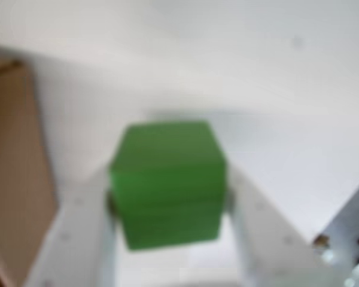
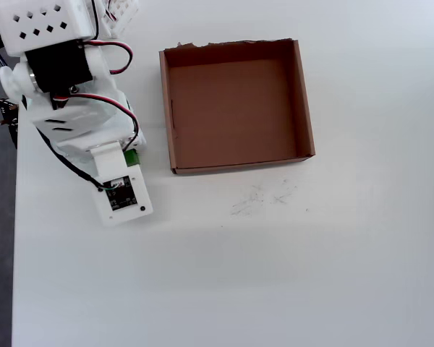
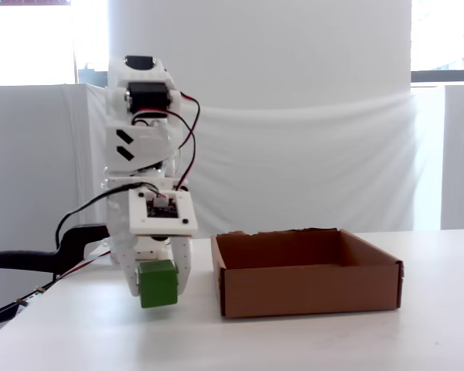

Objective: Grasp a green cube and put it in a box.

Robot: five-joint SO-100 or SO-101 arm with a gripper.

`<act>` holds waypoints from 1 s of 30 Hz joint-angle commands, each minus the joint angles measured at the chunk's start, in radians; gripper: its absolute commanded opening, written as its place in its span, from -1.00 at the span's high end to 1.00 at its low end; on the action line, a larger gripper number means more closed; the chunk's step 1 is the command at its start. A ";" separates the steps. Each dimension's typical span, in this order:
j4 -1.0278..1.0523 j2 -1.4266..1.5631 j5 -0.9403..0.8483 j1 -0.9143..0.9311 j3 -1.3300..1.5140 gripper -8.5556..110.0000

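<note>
The white two-finger tool [image 3: 156, 287] pinches the small bright-green matte cube [image 3: 157, 284] just off the white desk [image 3: 309, 340], to the left of the shallow brown cardboard box [image 3: 305, 274] in the fixed view. Grasping looks finished; next comes carrying it sideways over the near wall, then releasing.

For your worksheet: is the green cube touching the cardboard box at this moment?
Apart. In the fixed view, the green cube sits between the jaws of the gripper, with bare white background showing between it and the box.
</note>
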 commanded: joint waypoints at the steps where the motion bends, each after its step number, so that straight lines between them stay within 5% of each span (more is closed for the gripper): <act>1: 0.118 0.035 0.000 -0.029 -0.158 0.60; 14: 0.403 0.015 0.170 -0.209 -0.471 0.61; 30: 0.138 0.026 0.379 -0.529 -0.233 0.60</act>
